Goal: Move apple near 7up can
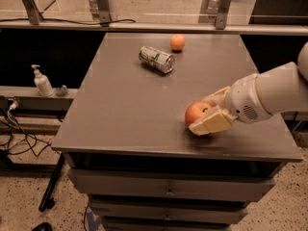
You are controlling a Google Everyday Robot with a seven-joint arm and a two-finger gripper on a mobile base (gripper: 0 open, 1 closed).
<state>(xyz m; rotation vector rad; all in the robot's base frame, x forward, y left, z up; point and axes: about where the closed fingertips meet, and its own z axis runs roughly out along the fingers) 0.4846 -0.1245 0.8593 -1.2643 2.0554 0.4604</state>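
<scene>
The red-orange apple (195, 112) is at the front right of the grey table (120, 109). My gripper (202, 114) comes in from the right and is shut on the apple, with one cream finger (210, 122) in front of it and the other behind it. The apple rests on the tabletop. The silver-and-green 7up can (156, 59) lies on its side near the back middle of the table, well away from the apple and a little to its left.
A small orange fruit (177, 42) sits behind the can to its right. A soap dispenser (42, 82) stands on a low shelf to the left. Metal posts and a rail run along the table's far edge. Drawers sit under the tabletop.
</scene>
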